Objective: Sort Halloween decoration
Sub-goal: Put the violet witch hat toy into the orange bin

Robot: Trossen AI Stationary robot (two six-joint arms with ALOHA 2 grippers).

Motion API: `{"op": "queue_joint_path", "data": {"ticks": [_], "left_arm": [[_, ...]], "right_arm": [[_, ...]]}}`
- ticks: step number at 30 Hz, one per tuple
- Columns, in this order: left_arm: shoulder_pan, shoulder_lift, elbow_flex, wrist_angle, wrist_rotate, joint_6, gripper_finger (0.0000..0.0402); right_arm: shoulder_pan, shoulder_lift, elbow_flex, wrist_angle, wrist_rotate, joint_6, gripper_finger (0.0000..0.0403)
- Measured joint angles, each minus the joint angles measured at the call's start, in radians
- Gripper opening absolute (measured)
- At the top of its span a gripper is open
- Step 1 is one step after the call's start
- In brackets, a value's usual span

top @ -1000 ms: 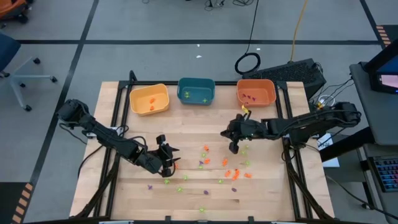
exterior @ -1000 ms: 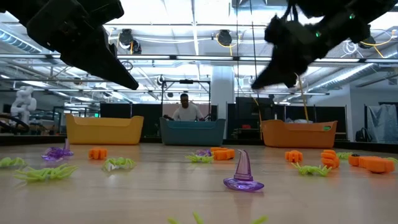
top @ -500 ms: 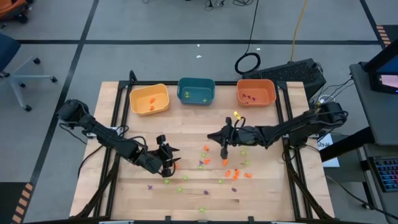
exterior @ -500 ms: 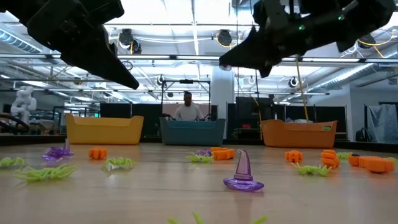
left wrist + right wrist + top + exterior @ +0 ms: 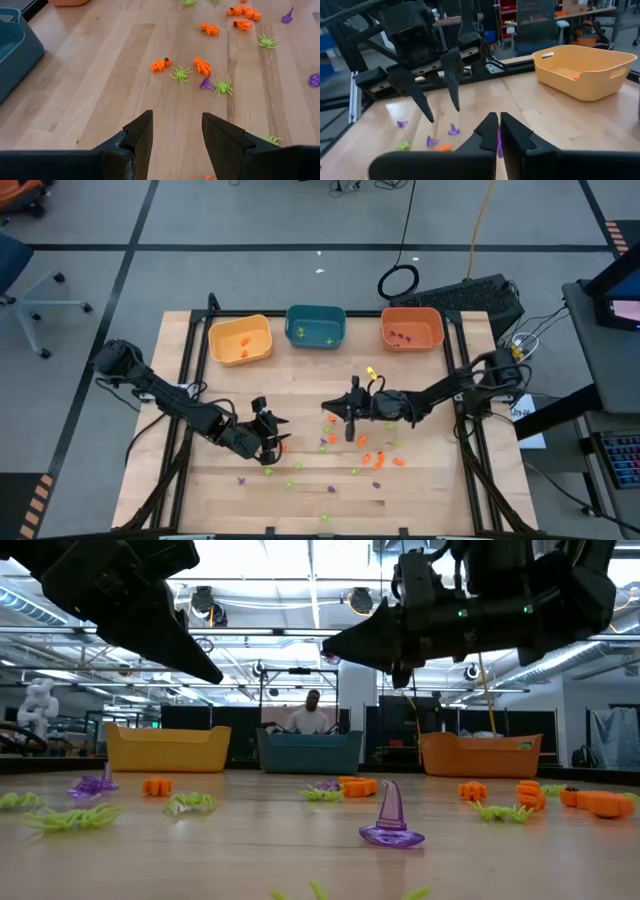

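— What has the right gripper (image 5: 498, 134) got?

— Its fingers are clenched on a thin purple trinket (image 5: 498, 141); only a sliver shows between the tips, long axis running along the fingers. It hangs above the middle of the table (image 5: 300, 390), clear of the surface.

— And the left gripper (image 5: 176, 131)?

— Released, fingers spread with nothing between them, raised over the table nearer the left edge.

— Where are the other decorations?

— Scattered over the middle and front half of the table. The left wrist view shows about five orange pieces (image 5: 202, 65), roughly five light-green spiders (image 5: 222, 85) lying flat with legs splayed, and three purple bits. One purple witch hat (image 5: 390, 816) stands upright near the front edge, tip pointing up. An exact total I cannot tell.

— Bins?

— Three along the back edge: a yellow bin (image 5: 240, 340) toward the left, a teal bin (image 5: 315, 326) in the middle, an orange bin (image 5: 411, 329) toward the right. Each holds a few small pieces.

— Anything else around?

— A person (image 5: 313, 718) shows in the room beyond the teal bin.
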Motion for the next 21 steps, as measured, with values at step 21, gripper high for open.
{"op": "queue_joint_path", "data": {"ticks": [21], "left_arm": [[0.0, 0.0, 0.0, -0.005, -0.001, 0.0, 0.0168]], "right_arm": [[0.0, 0.158, 0.0, 0.339, 0.0, -0.024, 0.0]]}}
